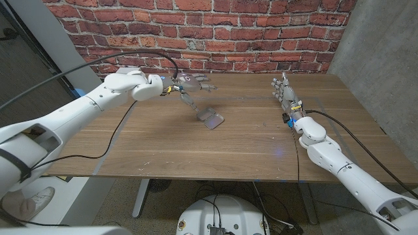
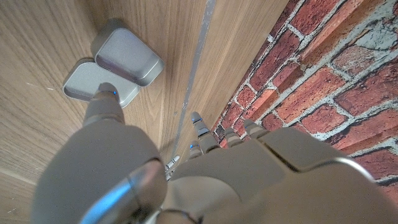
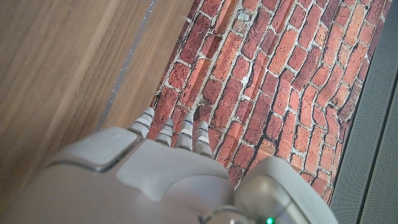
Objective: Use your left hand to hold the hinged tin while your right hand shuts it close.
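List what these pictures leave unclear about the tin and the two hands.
- Hinged tin: head view too small to show its hinge.
- Left hand: in the left wrist view its thumb overlaps the tin; contact cannot be told.
- Right hand: palm side hidden in the right wrist view by its own back.

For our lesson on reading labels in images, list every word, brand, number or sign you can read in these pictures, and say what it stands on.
None can be read.
The open hinged tin: plain grey metal, no lettering on either half.
The left robot hand and right robot hand: no readable marks; only a small round white mark on the back of the left hand, and small blue and green lights.
The wooden table and brick wall: no signs or numbers.
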Robot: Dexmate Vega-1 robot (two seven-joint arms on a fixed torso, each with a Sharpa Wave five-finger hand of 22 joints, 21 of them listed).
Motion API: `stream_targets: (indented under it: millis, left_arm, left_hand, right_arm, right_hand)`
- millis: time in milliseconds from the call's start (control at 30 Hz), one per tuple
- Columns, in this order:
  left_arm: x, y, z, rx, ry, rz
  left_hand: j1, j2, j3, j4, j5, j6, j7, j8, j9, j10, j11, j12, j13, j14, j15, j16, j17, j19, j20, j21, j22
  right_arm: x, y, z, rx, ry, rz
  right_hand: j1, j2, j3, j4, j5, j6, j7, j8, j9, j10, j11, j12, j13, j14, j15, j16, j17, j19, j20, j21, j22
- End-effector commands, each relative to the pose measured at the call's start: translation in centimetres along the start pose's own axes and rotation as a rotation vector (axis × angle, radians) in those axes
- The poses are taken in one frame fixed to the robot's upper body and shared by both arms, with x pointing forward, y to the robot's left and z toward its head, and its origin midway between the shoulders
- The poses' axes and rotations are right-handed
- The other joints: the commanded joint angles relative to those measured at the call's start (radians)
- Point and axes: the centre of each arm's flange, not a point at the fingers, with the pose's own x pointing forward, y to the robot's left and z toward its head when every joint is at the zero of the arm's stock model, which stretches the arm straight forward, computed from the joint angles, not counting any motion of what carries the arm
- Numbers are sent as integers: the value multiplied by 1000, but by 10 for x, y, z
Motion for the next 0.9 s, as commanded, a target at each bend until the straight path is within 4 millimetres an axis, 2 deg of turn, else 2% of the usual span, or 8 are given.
stream_targets:
  millis: [33, 267, 600, 900]
  left_arm:
    - [11, -5, -3, 22, -34, -37]
    - [15, -4, -6, 19, -43, -60]
    - [19, 4, 2, 68, -83, -90]
    - [20, -3, 1, 86, -90, -85]
  left_hand:
    - [5, 5, 2, 4, 4, -347, -7, 5, 1, 5, -1, 2, 5, -71, -31, 7, 3, -3, -3, 1, 2]
    - [3, 6, -4, 7, 3, -385, 10, -8, 2, -19, 0, -11, 6, -88, -28, 3, 4, -8, -2, 0, 2]
    - [4, 7, -7, 8, 3, -397, 14, -9, 2, -34, 0, -19, 7, -100, -24, -1, 3, -7, -2, 1, 2]
    - [4, 8, -8, 10, 3, -397, 16, -8, 2, -44, 0, -23, 7, -105, -21, -2, 3, -13, -1, -1, 2]
  right_arm:
    - [-3, 1, 1, -12, -36, -12]
    - [-6, 2, 1, -15, -43, -11]
    - [-7, 5, 3, -25, -54, -18]
    - [-10, 3, 5, -32, -55, -35]
  right_hand:
    - [5, 11, 2, -1, 1, 6, -1, 5, 1, 12, 0, 4, 2, 2, -12, 5, 3, 2, -4, 3, 3]
    - [8, 11, 2, -3, 1, 7, -2, 4, 1, 15, -1, 5, 2, 7, -14, 6, 2, 4, -5, 4, 3]
    - [10, 11, 3, -5, 1, 8, -2, 4, 1, 16, -2, 5, 2, 8, -15, 6, 2, 6, -7, 4, 3]
    - [14, 12, 3, -8, 1, 9, -1, 3, 1, -8, -1, -4, 1, 2, -15, 3, 2, 4, -7, 3, 3]
